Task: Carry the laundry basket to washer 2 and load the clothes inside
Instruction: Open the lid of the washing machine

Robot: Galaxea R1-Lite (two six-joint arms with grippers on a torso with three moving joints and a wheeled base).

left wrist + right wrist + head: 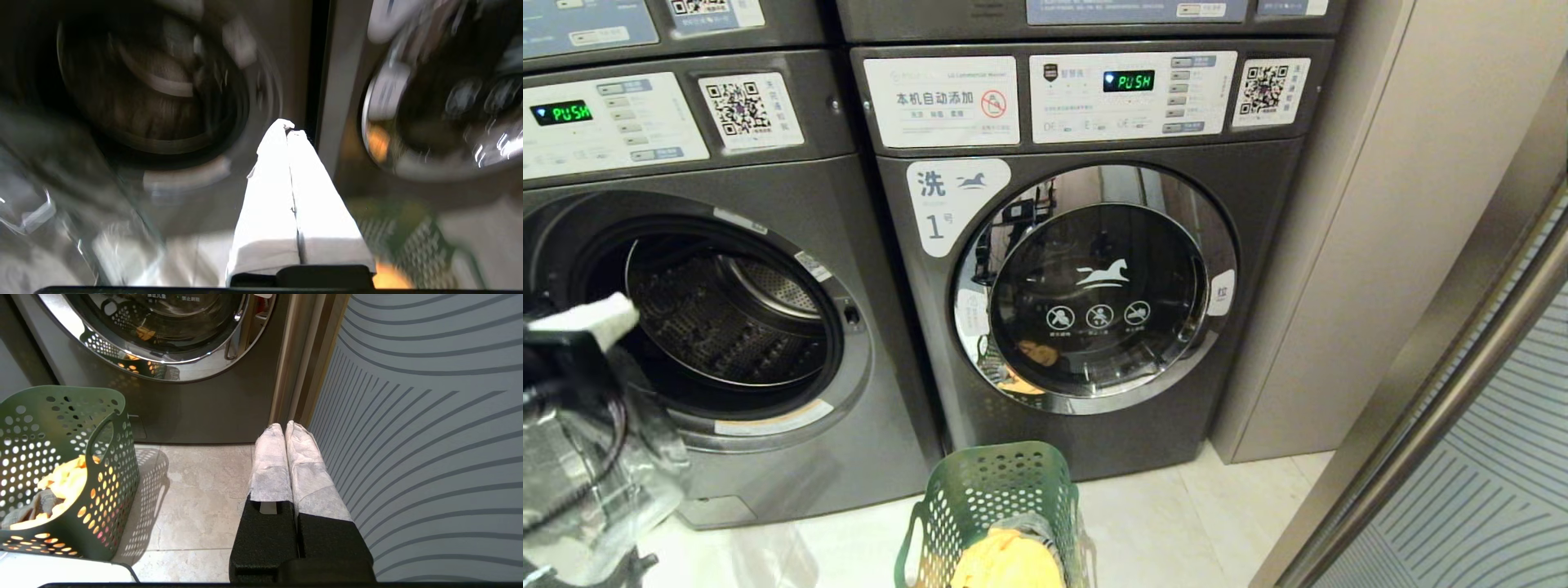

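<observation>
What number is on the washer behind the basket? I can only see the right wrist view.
Observer: Its label has a 1 on it.
Operator: Is there another washer?
Observer: Yes, the washer on its left has its door open.
</observation>
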